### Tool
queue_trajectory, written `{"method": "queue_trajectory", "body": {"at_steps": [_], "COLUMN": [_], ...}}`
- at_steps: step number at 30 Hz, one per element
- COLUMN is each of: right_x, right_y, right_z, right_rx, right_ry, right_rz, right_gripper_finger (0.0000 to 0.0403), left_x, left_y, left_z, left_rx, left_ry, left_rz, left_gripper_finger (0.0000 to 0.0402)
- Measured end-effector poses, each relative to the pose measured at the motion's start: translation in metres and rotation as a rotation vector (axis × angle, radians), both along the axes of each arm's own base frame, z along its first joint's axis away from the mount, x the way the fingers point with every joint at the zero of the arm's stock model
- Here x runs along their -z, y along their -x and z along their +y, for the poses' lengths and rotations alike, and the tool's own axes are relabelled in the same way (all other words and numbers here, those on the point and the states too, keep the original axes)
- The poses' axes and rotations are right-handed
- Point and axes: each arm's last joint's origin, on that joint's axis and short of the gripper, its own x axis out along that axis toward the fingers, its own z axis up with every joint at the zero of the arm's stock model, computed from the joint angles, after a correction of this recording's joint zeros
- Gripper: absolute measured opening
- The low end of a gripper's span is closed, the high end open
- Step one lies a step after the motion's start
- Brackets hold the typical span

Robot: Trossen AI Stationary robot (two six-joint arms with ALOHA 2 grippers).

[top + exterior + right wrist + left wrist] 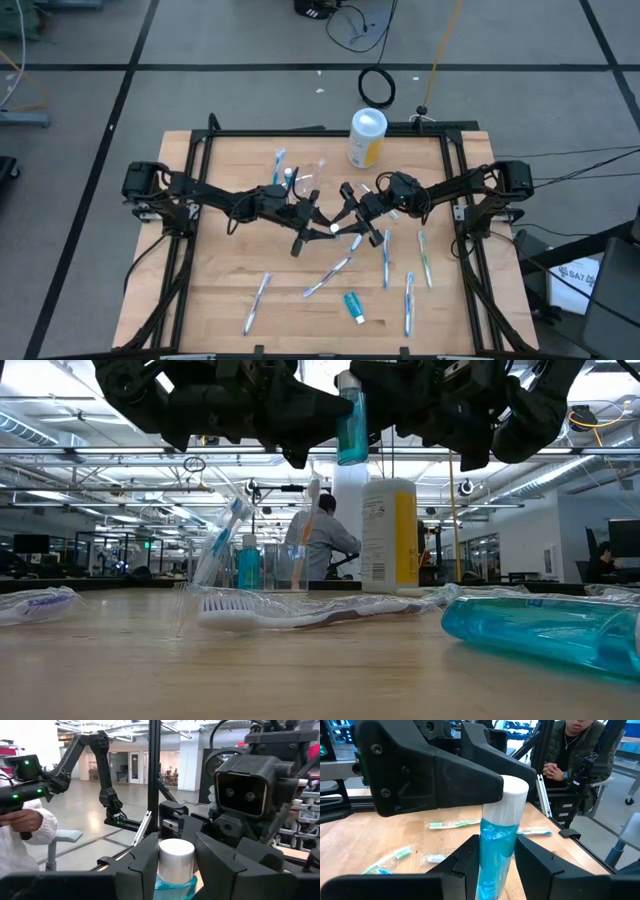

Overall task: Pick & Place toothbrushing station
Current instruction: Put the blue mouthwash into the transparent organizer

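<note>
Grips a teal toothpaste tube in the left gripper, jaws pressed against the blue body from both sides. Holds it upright in the air above the middle of the table, white cap uppermost, clear of the wood. Meets the right gripper head-on there, straddling the cap end of that same tube; cannot tell whether those jaws pinch the cap or stand just off it.

Finds the clear cup farther back on the table, left of the yellow canister, with a few toothbrushes and another teal tube standing in it. Shows several loose toothbrushes lying flat on the near half of the table, some under the right arm, some toward the front edge. Shows one more toothpaste tube on its side near the front edge, between brushes. Catches a seated person beyond the table edge in the left wrist view
</note>
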Motion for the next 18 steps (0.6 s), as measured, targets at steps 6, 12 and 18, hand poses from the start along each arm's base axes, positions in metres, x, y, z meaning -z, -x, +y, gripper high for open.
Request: {"method": "queue_trajectory", "body": {"at_steps": [6,12,18], "right_x": [0.0,0.0,-0.01], "right_y": [0.0,0.0,0.004], "right_z": [0.0,-0.001,0.0], "right_rx": [0.001,-0.002,-0.006], "right_ry": [-0.003,-0.004,0.0], "right_rz": [0.002,0.003,-0.029], "right_gripper_finger": [0.0146,0.0155,0.0155], "left_x": [0.0,0.0,0.003], "left_y": [0.0,0.0,0.0], "left_z": [0.0,0.0,0.0], "left_rx": [0.0,0.0,-0.014], "left_ry": [0.0,0.0,-0.003], "left_rz": [0.0,0.0,0.027], "left_gripper_finger": [0.0117,0.0117,0.0118]}}
